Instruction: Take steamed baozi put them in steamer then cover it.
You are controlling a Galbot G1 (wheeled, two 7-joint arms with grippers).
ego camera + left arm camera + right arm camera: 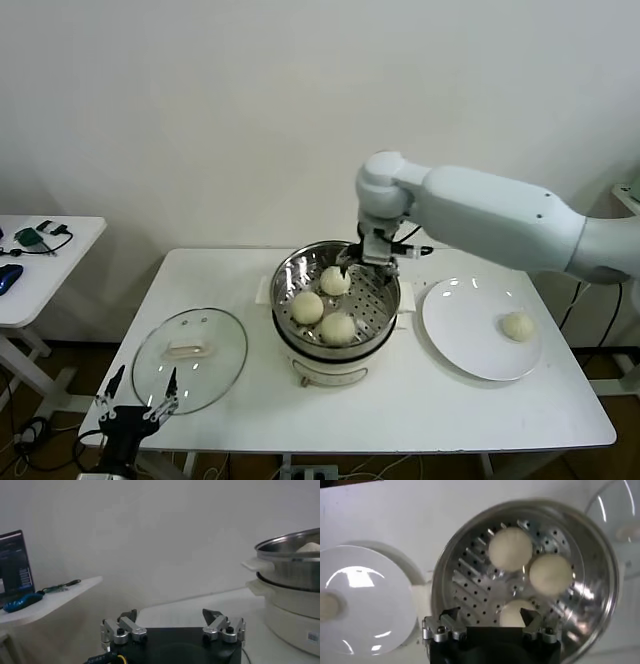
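Head view: white table [430, 410], steamer [336, 352] upright at centre, mouth up, three baozi [308, 307] on its perforated tray. One plate [460, 330] just right, holding a fourth baozi [517, 326]. One glass cover [190, 347] flat at left, bar handle running left-right. Right gripper [368, 264] above steamer's far rim, fingers apart, gripping nothing, over the far baozi [512, 614] in right wrist view. Left gripper [140, 404] parked at near-left table edge, spread wide, empty. Left wrist view adds a side table [50, 597], no cover.
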